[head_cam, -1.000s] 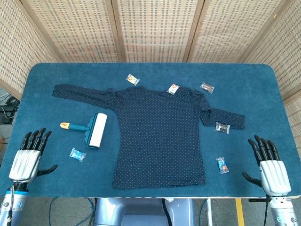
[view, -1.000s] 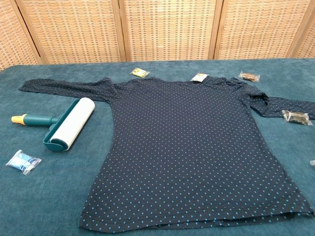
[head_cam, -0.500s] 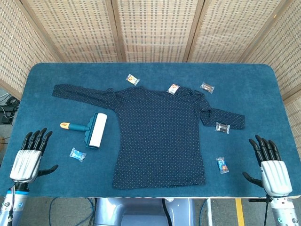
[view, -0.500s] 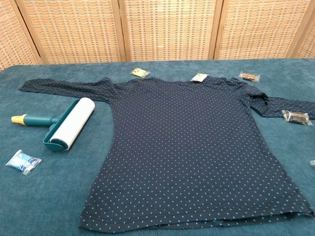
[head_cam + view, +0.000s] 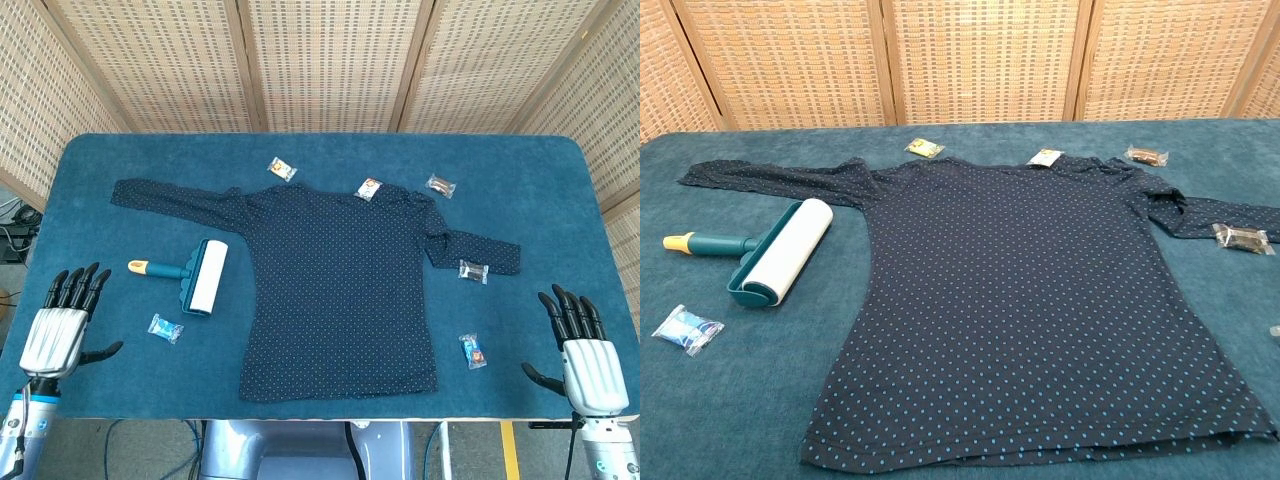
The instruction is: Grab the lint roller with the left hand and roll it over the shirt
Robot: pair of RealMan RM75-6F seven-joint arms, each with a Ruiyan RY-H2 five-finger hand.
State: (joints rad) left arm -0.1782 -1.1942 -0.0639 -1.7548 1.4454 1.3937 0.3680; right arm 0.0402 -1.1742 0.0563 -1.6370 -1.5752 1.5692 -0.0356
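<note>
Lying near the table's point(image 5: 330, 150) left edge beside the shirt point(image 5: 340, 290), the lint roller point(image 5: 195, 277) is untouched; your left hand point(image 5: 62, 328) and right hand point(image 5: 585, 355) hover empty, fingers apart, at the front corners.

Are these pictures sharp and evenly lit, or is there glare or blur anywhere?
Head view: even, soft light, no glare; the shirt and lint roller are crisp, and both the left hand and right hand cast only faint shadows. Chest view: equally sharp, dots on the shirt clear, roller's white drum bright but not blown out; neither hand shows.
</note>
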